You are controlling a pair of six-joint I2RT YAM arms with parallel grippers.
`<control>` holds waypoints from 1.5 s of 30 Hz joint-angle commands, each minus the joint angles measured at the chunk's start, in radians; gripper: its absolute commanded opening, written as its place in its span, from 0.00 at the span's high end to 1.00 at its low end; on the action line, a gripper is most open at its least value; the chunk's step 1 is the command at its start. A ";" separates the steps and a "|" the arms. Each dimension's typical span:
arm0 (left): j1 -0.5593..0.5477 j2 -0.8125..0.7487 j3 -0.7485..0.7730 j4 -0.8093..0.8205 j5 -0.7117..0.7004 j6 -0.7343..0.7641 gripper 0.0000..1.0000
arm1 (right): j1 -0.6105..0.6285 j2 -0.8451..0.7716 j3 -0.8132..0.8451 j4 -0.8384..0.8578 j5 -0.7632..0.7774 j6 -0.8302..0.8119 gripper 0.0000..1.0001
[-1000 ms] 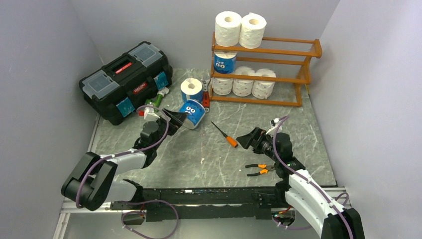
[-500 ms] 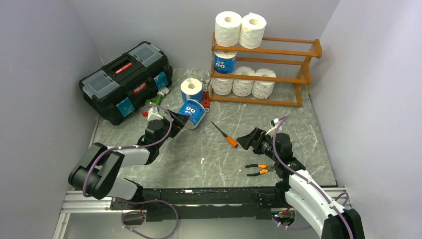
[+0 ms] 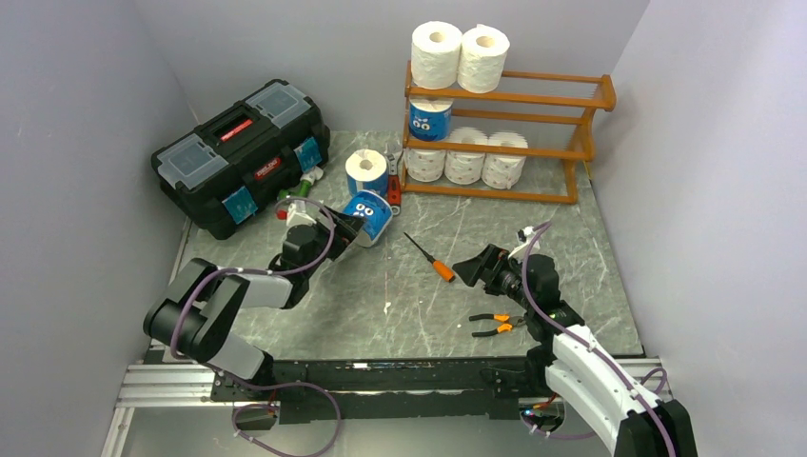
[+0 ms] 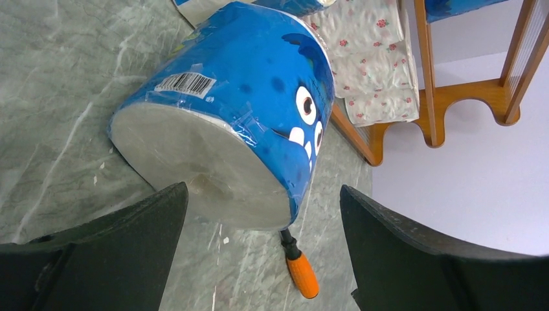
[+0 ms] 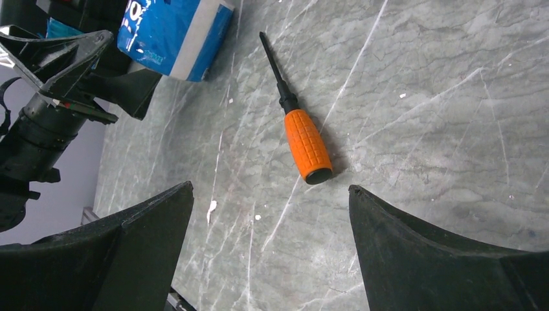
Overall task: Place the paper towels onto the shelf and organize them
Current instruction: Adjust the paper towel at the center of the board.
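1. The blue-wrapped roll (image 4: pixel 233 110) lies tipped over on the tabletop (image 4: pixel 58 78), just ahead of my left pincer (image 4: pixel 262 194).
2. That pincer gapes wide, holding nothing.
3. I judge that closing here could pinch only the slick wrapper's near edge and squirt the roll away toward the shelf (image 4: pixel 422 78) beyond.

In the left wrist view the lying blue roll (image 4: pixel 239 110) hides the shaft of the screwdriver (image 4: pixel 303 273); only its orange handle shows. The bottom edge cuts off the 2 fingers of the left hand (image 4: pixel 262 189), and the shelf (image 4: pixel 472 96) runs off the top and right. Whether those fingers touch the roll cannot be told. From above, the green and red bits (image 3: pixel 297 190) beside the toolbox (image 3: pixel 238 152) are too small to name. In the right wrist view the top edge crops that roll, and the bottom edge crops the 2 fingers of the right hand (image 5: pixel 270 186).
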 commanded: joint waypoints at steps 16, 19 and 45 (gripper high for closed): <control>-0.005 0.087 0.086 0.085 0.011 -0.007 0.14 | 0.001 0.015 0.010 0.023 0.023 -0.022 0.09; -0.004 0.102 0.083 0.110 0.034 -0.008 0.19 | 0.001 0.019 0.012 0.023 0.024 -0.022 0.09; -0.005 0.097 0.049 0.203 0.061 0.005 0.59 | 0.002 0.004 0.020 -0.001 0.044 -0.027 0.10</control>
